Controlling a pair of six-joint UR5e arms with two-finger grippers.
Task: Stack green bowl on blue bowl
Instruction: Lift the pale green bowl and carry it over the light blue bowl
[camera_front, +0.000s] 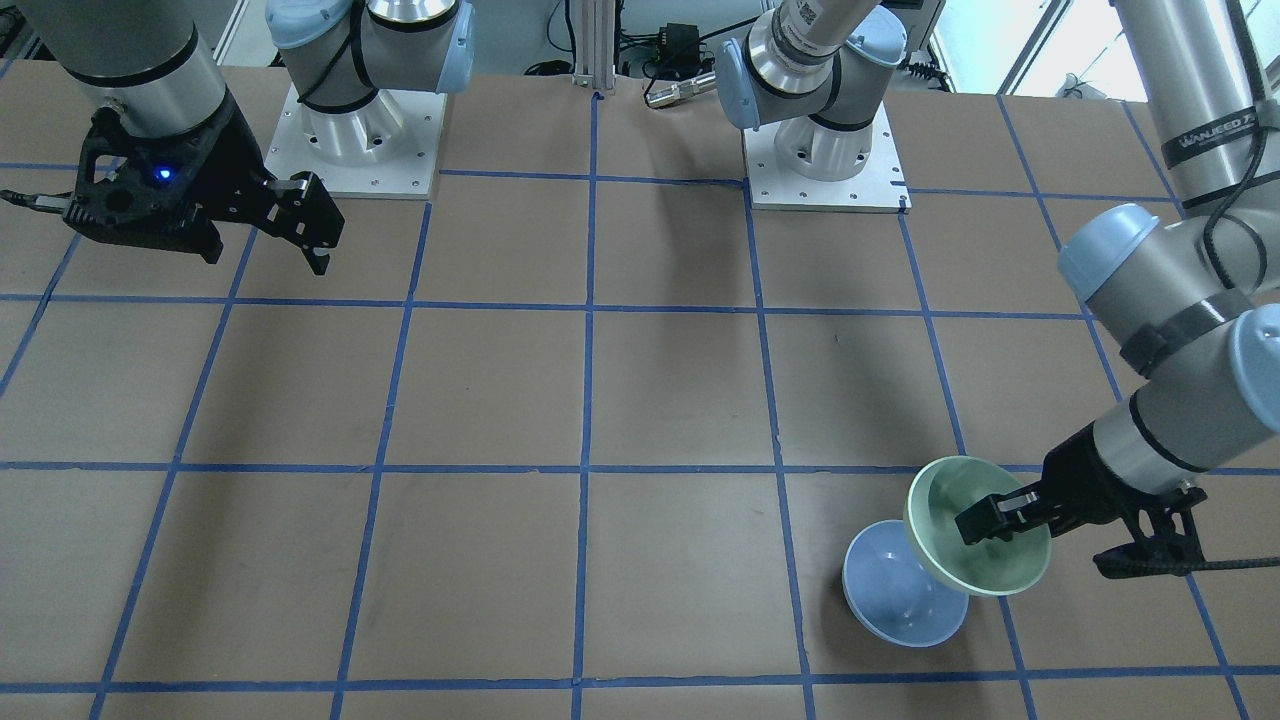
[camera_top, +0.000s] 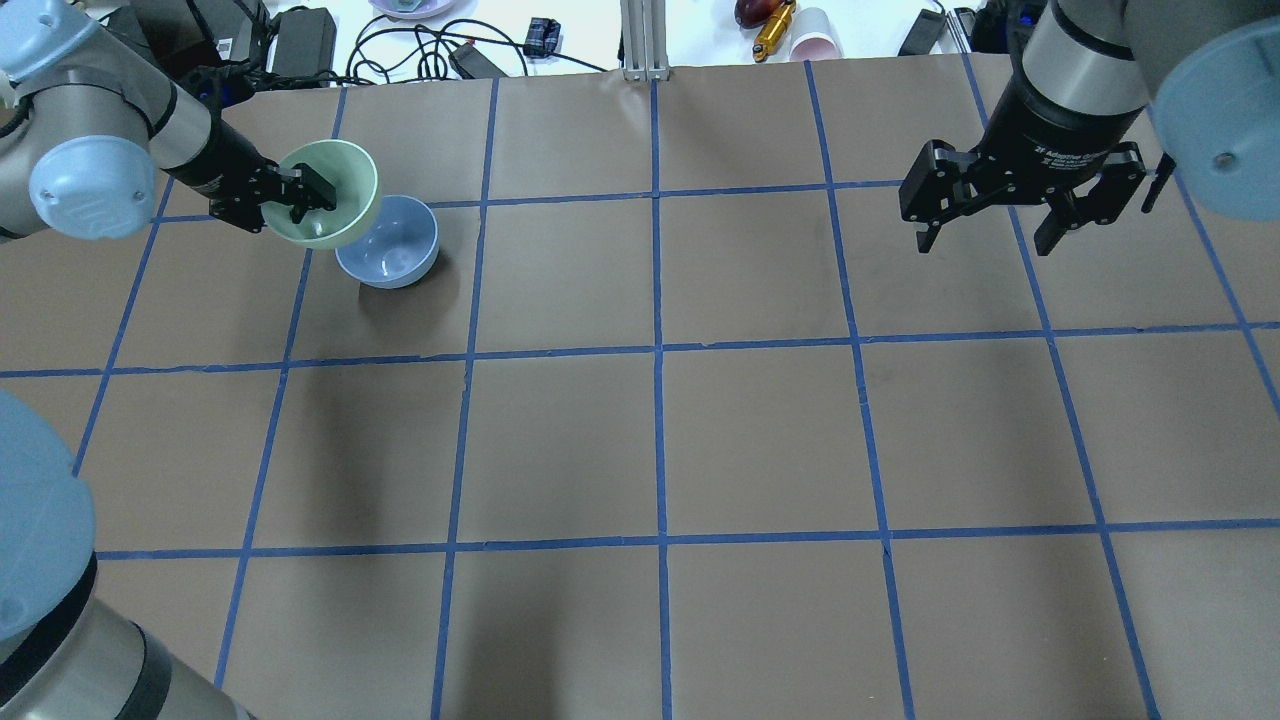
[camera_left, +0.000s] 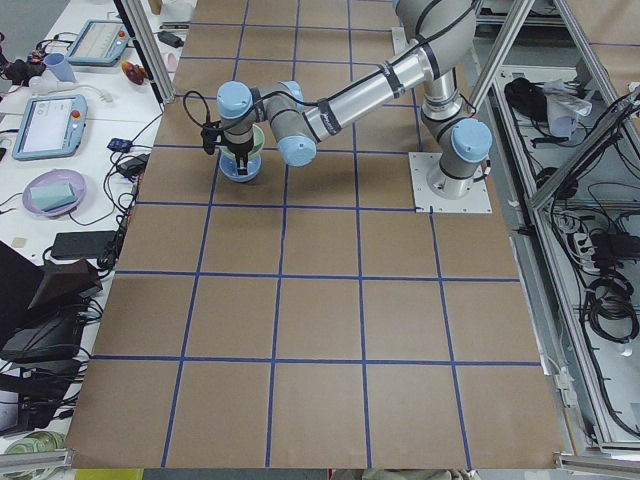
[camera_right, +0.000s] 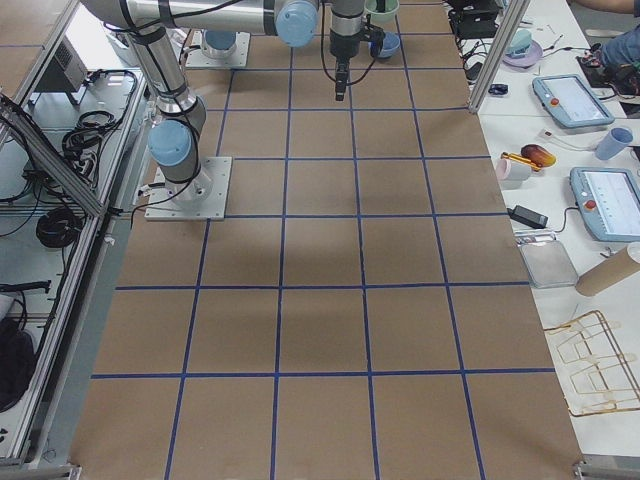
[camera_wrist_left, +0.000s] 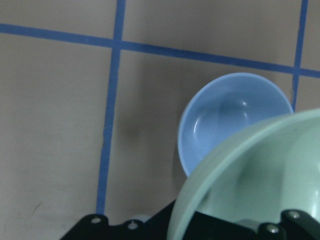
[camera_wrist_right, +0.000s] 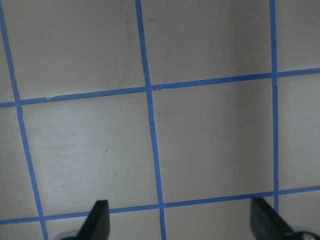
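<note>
My left gripper (camera_top: 312, 196) is shut on the rim of the pale green bowl (camera_top: 340, 180) and holds it tilted above the table, overlapping the left edge of the blue bowl (camera_top: 392, 245). The blue bowl stands upright on the brown table. In the front-facing view the green bowl (camera_front: 985, 560) hangs over the blue bowl (camera_front: 895, 590), with the left gripper (camera_front: 985, 522) on its rim. The left wrist view shows the green bowl (camera_wrist_left: 260, 175) close up, the blue bowl (camera_wrist_left: 230, 120) below it. My right gripper (camera_top: 990, 225) is open and empty, high over the far right.
The table (camera_top: 660, 440) is brown paper with a blue tape grid. Cables, power bricks and small items lie beyond its far edge (camera_top: 450, 50). The two arm bases (camera_front: 825, 150) stand on plates at the robot's side.
</note>
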